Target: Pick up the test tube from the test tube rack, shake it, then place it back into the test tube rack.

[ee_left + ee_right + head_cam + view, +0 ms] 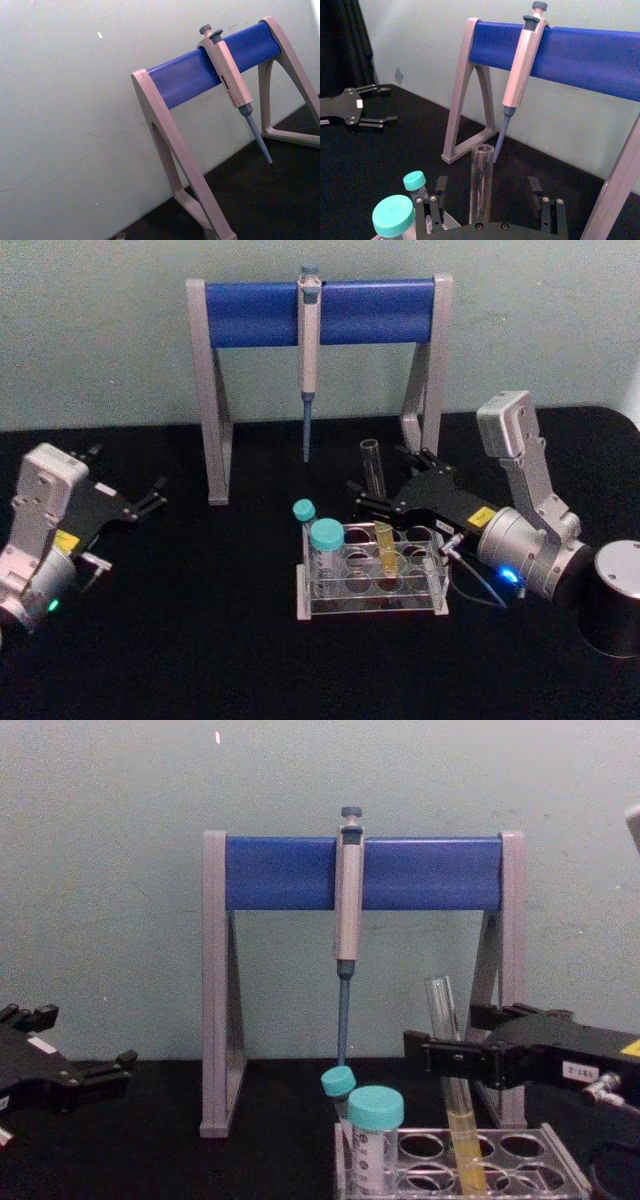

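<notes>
The test tube is a slim clear glass tube with yellow liquid in its lower part. It stands slightly tilted in a hole of the low clear test tube rack. My right gripper reaches in from the right at the tube's upper part and is open. Its fingers sit well apart on either side of the glass without touching it, as the right wrist view shows with the test tube inside the right gripper. From the chest, the test tube rises past the right gripper. My left gripper rests open at the far left.
Two teal-capped tubes stand in the rack's left holes. Behind it, a tall grey stand with a blue crossbar holds a hanging pipette. A dark cylinder stands at the right edge. The tabletop is black.
</notes>
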Robot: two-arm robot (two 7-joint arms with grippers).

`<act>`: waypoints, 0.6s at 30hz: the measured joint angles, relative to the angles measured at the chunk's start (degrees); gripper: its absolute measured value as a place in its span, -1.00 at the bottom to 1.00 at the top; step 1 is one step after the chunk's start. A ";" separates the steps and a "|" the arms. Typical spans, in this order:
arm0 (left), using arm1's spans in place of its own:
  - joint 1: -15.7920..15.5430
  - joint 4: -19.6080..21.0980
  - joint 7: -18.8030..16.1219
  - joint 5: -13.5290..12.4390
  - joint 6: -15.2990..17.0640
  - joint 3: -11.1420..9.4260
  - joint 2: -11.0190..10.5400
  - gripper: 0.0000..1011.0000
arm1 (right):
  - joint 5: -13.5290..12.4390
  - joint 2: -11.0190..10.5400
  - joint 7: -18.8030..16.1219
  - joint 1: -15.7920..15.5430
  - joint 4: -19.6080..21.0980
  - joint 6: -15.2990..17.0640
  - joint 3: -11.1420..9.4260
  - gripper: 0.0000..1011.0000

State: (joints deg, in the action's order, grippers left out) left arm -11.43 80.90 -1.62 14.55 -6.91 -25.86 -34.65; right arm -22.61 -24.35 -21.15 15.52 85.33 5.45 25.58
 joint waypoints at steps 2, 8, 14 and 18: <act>0.00 0.00 0.00 0.00 0.00 0.00 0.00 0.98 | 0.28 0.35 0.07 0.00 -0.08 0.42 -0.28 0.98; 0.00 0.00 0.00 0.00 0.00 0.00 0.00 0.98 | 2.34 0.59 0.25 -0.22 0.10 -0.25 -0.44 0.98; 0.00 0.00 0.00 0.00 0.00 0.00 0.00 0.98 | 4.05 0.48 -0.32 -0.61 0.38 -1.20 -0.71 0.98; 0.00 0.00 0.00 0.00 0.00 0.00 0.00 0.98 | 4.42 0.82 -0.98 -0.81 0.38 -1.18 -1.17 0.98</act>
State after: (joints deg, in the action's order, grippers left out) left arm -11.43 80.90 -1.62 14.55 -6.91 -25.86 -34.65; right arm -18.19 -23.52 -22.13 14.71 85.71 4.27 24.41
